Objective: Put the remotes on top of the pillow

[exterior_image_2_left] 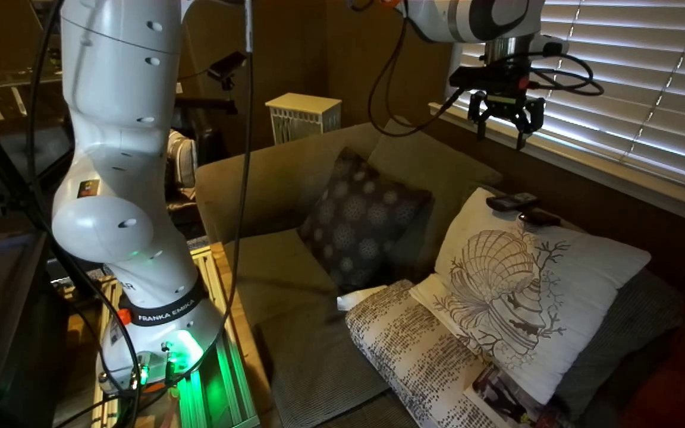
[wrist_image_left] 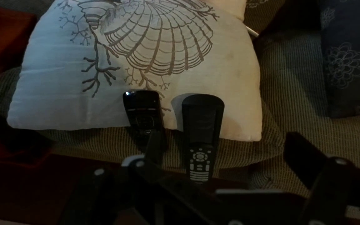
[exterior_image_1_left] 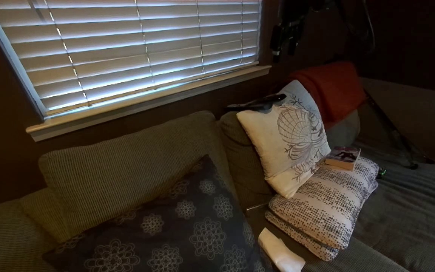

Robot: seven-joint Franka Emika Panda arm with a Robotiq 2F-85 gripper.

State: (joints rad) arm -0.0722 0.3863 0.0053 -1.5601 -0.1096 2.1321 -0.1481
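Note:
Two black remotes lie side by side across the top edge of the white shell-print pillow and onto the sofa back behind it. In the wrist view, a glossy remote is on the left and a longer remote with pale buttons is on the right. Above them hangs my gripper, open, its fingers spread wide and nothing held; in the wrist view the left finger overlaps the glossy remote's lower end. The pillow, grey-and-cream with banded dots, rests on the seat in front of the white one.
A book lies on the banded pillow, against the white pillow. Nearby are a dark floral cushion, a white folded piece and a red blanket. The window sill runs along the wall behind the sofa.

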